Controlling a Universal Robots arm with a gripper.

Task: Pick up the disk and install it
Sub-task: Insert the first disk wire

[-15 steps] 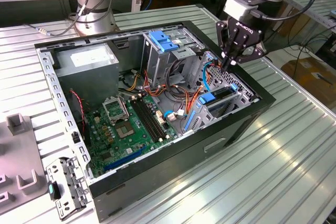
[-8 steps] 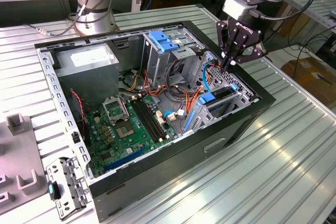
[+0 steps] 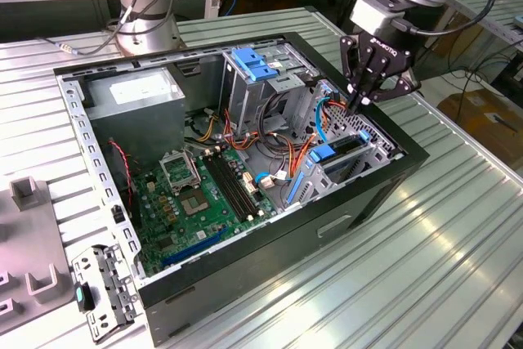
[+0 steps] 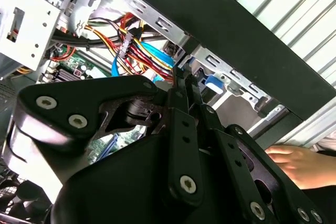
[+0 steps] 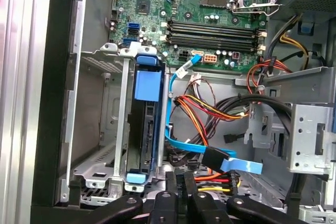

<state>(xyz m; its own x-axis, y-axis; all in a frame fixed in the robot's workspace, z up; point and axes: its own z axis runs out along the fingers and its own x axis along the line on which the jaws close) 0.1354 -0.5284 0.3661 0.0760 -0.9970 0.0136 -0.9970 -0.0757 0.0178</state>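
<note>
Inside the drive cage (image 5: 94, 129) the disk (image 5: 143, 129) stands on edge, beneath the pressed-together gripper (image 3: 357, 106).

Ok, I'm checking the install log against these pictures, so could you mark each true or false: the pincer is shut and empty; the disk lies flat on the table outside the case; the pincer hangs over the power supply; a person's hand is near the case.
1. The pincer is shut and holds nothing. True.
2. The disk lies flat on the table outside the case. False: the disk stands on edge between its blue rails in the drive cage, inside the case.
3. The pincer hangs over the power supply. False: the power supply is at the far corner, and the pincer hangs over the drive cage end.
4. A person's hand shows beside the case in the second wrist view. True.
</note>
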